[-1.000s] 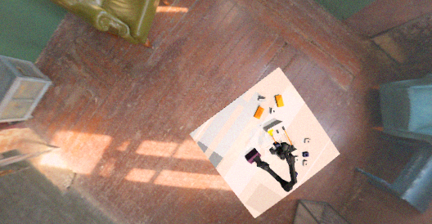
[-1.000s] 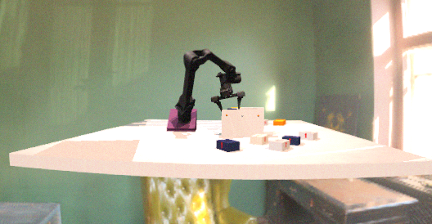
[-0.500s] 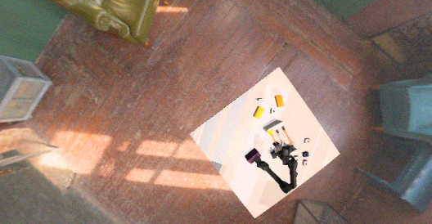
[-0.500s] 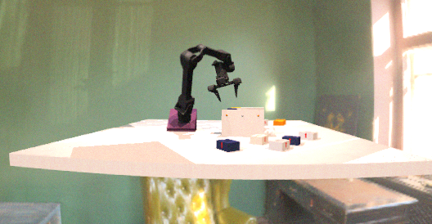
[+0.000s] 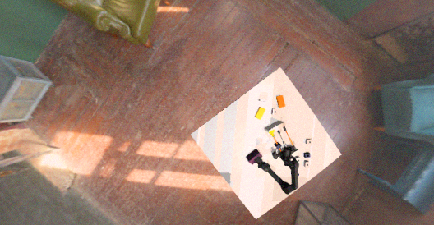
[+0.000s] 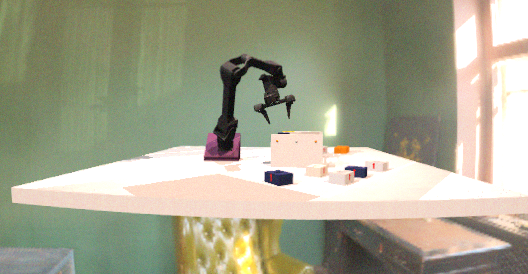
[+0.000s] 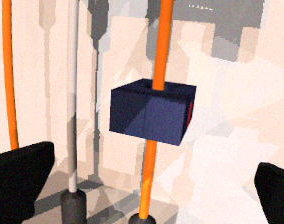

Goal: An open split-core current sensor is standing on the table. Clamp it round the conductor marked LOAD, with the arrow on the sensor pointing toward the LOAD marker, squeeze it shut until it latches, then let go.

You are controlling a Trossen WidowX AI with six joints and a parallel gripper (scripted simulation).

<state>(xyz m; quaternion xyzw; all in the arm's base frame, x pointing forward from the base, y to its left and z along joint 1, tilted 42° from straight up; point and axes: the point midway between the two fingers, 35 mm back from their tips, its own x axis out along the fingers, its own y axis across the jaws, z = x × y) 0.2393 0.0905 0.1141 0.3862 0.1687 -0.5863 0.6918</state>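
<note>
Letting go looks done: tool [image 6: 279, 121] [image 7: 155, 163] wide, dark blue sensor [image 5: 278, 146] [image 7: 152, 112] round orange conductor [image 7: 149, 175], centre frame; next, probably back clear.

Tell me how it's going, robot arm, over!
End effector open, holding nothing. Dark blue sensor around an orange conductor. Nothing between fingers and sensor in wrist view. Latch: cannot tell.

Pale table [image 5: 238, 194] [image 6: 240, 207] — orange block [image 5: 280, 101] [image 6: 341, 149], yellow block [image 5: 260, 112], navy sensors — lying loose, white panel upright.
</note>
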